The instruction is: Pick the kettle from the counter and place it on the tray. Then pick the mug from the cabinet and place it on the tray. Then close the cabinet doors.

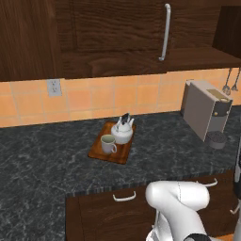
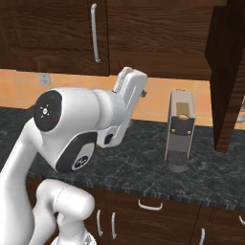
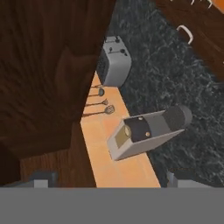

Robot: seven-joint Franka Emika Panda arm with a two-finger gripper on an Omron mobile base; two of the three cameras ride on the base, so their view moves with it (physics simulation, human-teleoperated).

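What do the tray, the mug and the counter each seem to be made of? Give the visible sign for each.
The tray looks like reddish-brown wood with a slight sheen: streaked grain, raised rim. The mug seems glazed ceramic: smooth pale wall, greenish inside. The counter looks like polished dark stone, from its black-grey marbled veining. All is rendered, so these are only looks.

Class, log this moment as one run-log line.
kettle: on tray | mug: on tray | right cabinet door: open | gripper: state unclear

marbled stone counter (image 1: 42, 155), wooden tray (image 1: 123, 154)
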